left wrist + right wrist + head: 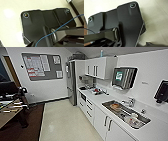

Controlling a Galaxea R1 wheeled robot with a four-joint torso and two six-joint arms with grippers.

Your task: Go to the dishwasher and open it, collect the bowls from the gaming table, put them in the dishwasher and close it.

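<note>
Dishwasher: probably the dark-fronted unit point(83, 97) under the counter point(100, 100), between the fridge point(71, 82) and the white drawers point(89, 107); too blurred to confirm a bar handle. Door appears closed. No green bowls identifiable. Sink point(126, 113) sits nearer along the counter.

Step in hand, as judged: approach to the dishwasher, door not yet opened. Next move calls for driving down the pale floor point(65, 122) to within reach of the door.

Grippers: finger state cannot be told from either wrist view.

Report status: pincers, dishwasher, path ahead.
Pincers: state cannot be told. Dishwasher not picked out along the white cabinets. Sink holds dishes. Floor runs toward the fridge.
</note>
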